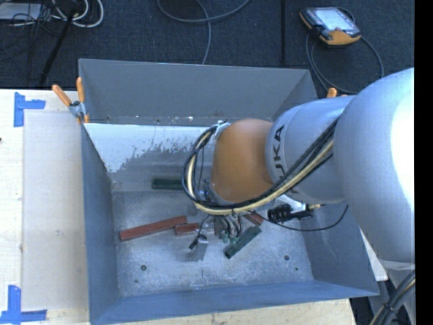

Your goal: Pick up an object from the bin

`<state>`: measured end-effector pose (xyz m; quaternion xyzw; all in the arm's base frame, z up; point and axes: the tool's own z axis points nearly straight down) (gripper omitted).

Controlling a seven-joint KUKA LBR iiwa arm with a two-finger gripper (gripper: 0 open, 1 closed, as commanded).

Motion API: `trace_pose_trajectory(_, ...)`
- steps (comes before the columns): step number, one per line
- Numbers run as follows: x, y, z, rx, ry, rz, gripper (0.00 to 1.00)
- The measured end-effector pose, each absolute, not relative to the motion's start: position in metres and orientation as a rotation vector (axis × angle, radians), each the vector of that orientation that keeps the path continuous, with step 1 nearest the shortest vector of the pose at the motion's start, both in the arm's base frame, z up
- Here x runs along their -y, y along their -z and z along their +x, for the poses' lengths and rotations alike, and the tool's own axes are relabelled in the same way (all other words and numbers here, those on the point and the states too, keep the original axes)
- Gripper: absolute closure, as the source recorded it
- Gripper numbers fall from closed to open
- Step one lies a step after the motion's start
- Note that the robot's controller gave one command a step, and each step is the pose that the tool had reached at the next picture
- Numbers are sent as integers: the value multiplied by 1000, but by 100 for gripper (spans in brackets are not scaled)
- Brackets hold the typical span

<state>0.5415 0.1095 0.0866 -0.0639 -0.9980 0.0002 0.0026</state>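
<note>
Low over the middle of the bin [203, 90] floor: hand [218, 234], beneath orange cover [237, 158]; released or clenched, cannot tell. Just beside it, dark green block [242, 242]; leftward, red-brown stick [152, 229]; nearer back wall, dark bar [166, 183].

The arm [352, 154] reaches into the grey bin [101, 202] from three o'clock, its orange wrist cover [238, 158] hanging over the bin's middle. Below the cover the hand [218, 234] sits low over the floor, a little toward six o'clock of centre. A long reddish-brown stick [152, 229] lies at nine o'clock of the hand. A small grey piece [198, 246] lies near at seven o'clock, and a tilted dark green bar [242, 242] just beside at four o'clock. A second green bar [166, 183] lies well apart at ten o'clock
</note>
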Motion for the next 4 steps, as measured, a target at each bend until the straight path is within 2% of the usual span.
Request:
trace_pose_trajectory(1, -124, -98, 583, 3133, -1, -223, 0)
trace_pose_trajectory(2, -62, -76, 505, 3139, 0, 29, 100)
trace_pose_trajectory(3, -62, -76, 505, 3140, 0, 28, 100)
trace_pose_trajectory(4, -66, -256, 542, 3147, 1, 11, 100)
